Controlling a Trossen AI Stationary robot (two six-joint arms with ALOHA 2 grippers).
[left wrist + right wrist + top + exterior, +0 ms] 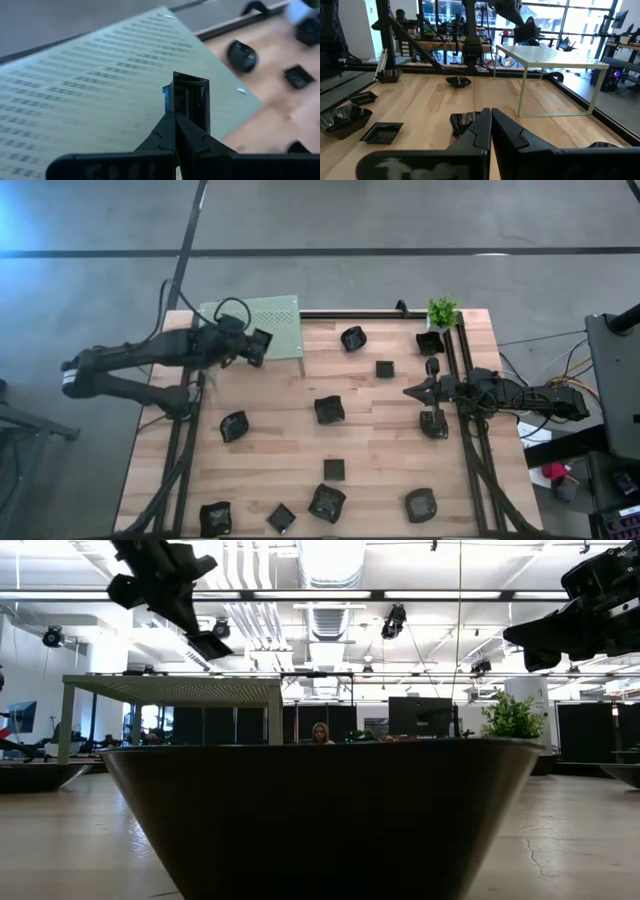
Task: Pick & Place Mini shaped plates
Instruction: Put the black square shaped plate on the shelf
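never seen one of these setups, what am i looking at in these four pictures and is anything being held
It is a robot with two dark arms at a wooden table, each ending in a two-finger gripper. One picture looks straight down, one looks level across the tabletop, and two come from cameras on the wrists. Tiny black dishes lie scattered on the wood, such as one near the middle, and a small potted plant stands at the far edge. The left gripper is over the green perforated platform, shut on a small square black plate. The right gripper is shut and holds nothing, raised over the table's right side.
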